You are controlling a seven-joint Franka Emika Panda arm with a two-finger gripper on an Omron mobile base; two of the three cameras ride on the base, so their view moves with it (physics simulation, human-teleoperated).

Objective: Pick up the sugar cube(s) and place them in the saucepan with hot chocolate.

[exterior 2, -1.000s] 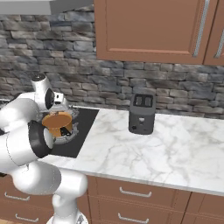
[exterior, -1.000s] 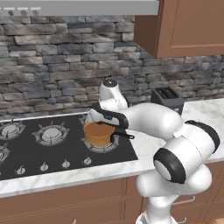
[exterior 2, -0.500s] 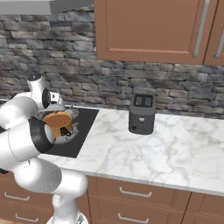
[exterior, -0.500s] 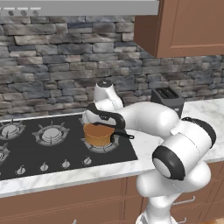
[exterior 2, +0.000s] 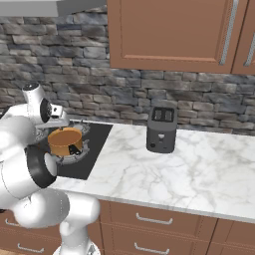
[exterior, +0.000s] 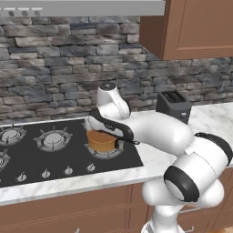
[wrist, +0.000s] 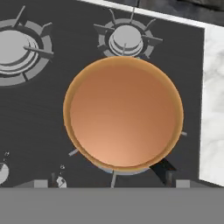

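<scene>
- A copper-orange saucepan (wrist: 124, 113) sits on a burner at the front right corner of a black cooktop (wrist: 35, 118), seen from directly above in the hand view.
- Its inside shows a smooth, even orange-brown; no separate cube can be made out in it.
- A thin black handle (wrist: 161, 168) pokes out from under the pan's rim toward the lower right of the hand view.
- Two other burners show in the hand view: one behind the pan (wrist: 126, 38) and one at the upper left (wrist: 19, 46).
- In the left base view the saucepan (exterior: 101, 141) stands on the cooktop's (exterior: 27, 157) right-hand burner, close to the edge where the marble surface (exterior: 159, 157) begins.
- The white arm reaches over from the right, and its gripper (exterior: 93, 124) hangs just above the pan; the arm hides the fingers, so I cannot tell whether they are apart or together.
- In the right base view the saucepan (exterior 2: 65, 141) sits near the cooktop's right edge, with the arm's wrist just above and to its left.
- A dark toaster (exterior 2: 161, 129) stands well apart on the marble surface (exterior 2: 164, 174), near the stone back wall (exterior 2: 74, 74).
- Wooden cabinets (exterior 2: 169, 35) hang above the surface.
- A row of small knobs (exterior: 45, 173) runs along the cooktop's front edge.
</scene>
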